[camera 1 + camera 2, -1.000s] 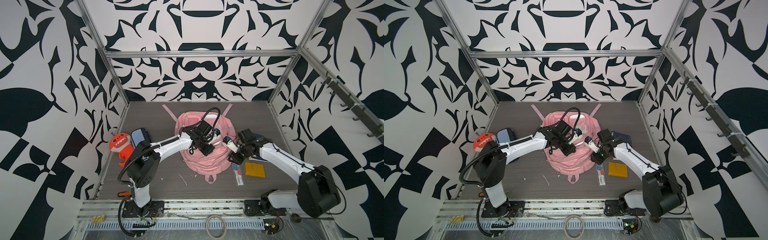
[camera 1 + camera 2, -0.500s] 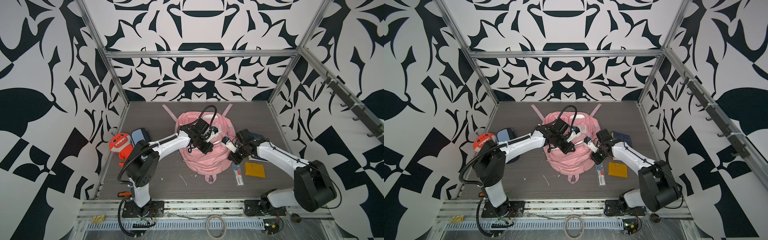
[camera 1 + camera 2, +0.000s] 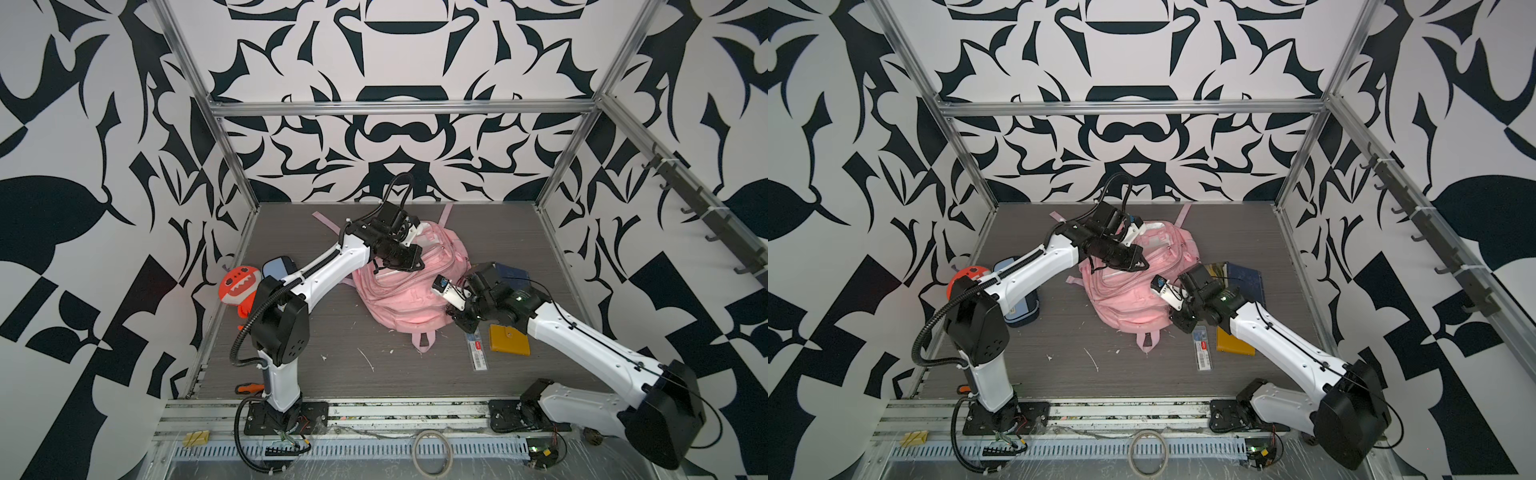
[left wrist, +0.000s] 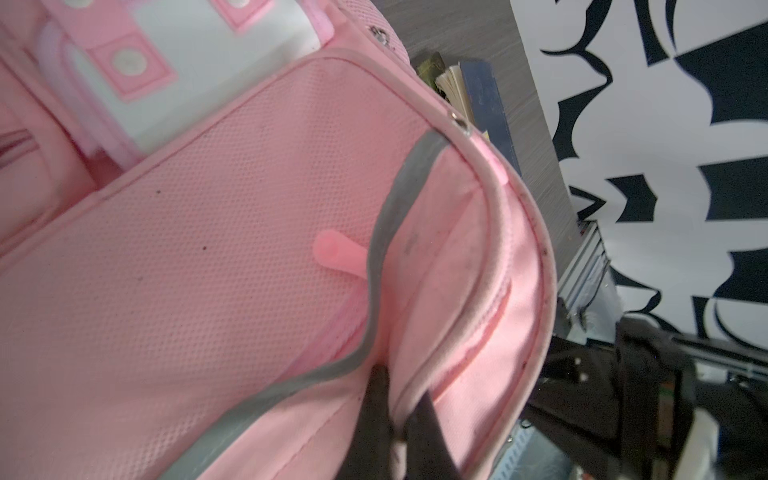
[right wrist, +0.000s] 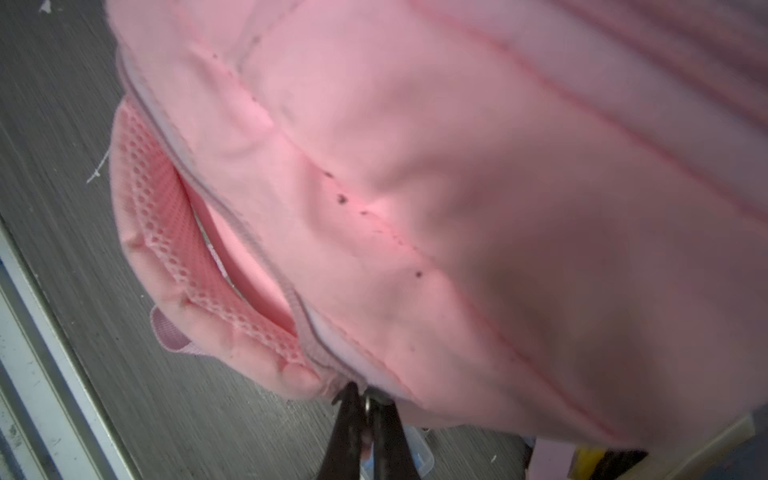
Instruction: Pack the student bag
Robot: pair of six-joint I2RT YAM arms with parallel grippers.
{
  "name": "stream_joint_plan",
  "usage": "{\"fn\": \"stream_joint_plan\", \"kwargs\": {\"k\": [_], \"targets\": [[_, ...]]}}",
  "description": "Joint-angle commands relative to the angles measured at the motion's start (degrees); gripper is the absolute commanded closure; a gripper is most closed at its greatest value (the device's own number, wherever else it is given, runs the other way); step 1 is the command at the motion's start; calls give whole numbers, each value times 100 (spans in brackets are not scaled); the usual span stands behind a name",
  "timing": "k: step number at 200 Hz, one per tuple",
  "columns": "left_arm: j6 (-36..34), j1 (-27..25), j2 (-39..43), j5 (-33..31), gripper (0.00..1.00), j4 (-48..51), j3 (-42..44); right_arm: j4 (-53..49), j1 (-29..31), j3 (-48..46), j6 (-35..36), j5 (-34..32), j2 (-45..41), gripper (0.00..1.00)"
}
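The student bag (image 3: 399,299), a soft pink backpack, lies in the middle of the grey floor in both top views (image 3: 1129,299). My left gripper (image 3: 411,266) reaches over its back half. In the left wrist view the left gripper (image 4: 401,384) is shut on a piped fabric edge of the student bag (image 4: 208,249), beside a grey strip. My right gripper (image 3: 452,315) is at the bag's right side. The right wrist view shows the right gripper (image 5: 365,392) shut on a small metal zip pull at the seam of the student bag (image 5: 415,166).
An orange-red plush toy (image 3: 237,284) and a blue pencil case (image 3: 278,266) lie at the left wall. A navy book (image 3: 513,272), a yellow wallet (image 3: 509,340) and a clear flat case (image 3: 478,347) lie right of the bag, under the right arm.
The right gripper has closed on the zip pull at the bag's edge. The left gripper has moved toward the back wall, drawing the bag's fabric with it.
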State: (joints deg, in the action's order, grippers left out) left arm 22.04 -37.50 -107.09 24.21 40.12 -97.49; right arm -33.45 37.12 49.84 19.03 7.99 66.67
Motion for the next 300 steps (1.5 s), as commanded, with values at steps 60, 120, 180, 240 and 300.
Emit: {"fn": "stream_joint_plan", "kwargs": {"k": [60,120,180,240,300], "targets": [[1259,321,-64,-473,100,546,-1509,841,495,346,-844,-254,69,100],[1286,287,335,-76,100,218,-372,198,-845,760,-574,474,-164,100],[1694,206,-265,564,100,-170,-443,-258,-1045,1234,-92,184,607,100],[3273,549,-1037,954,100,-1393,-1226,-368,-252,1256,958,-78,670,100],[4342,568,-1115,880,100,-2536,-889,-51,177,973,359,-16,843,100]]}}
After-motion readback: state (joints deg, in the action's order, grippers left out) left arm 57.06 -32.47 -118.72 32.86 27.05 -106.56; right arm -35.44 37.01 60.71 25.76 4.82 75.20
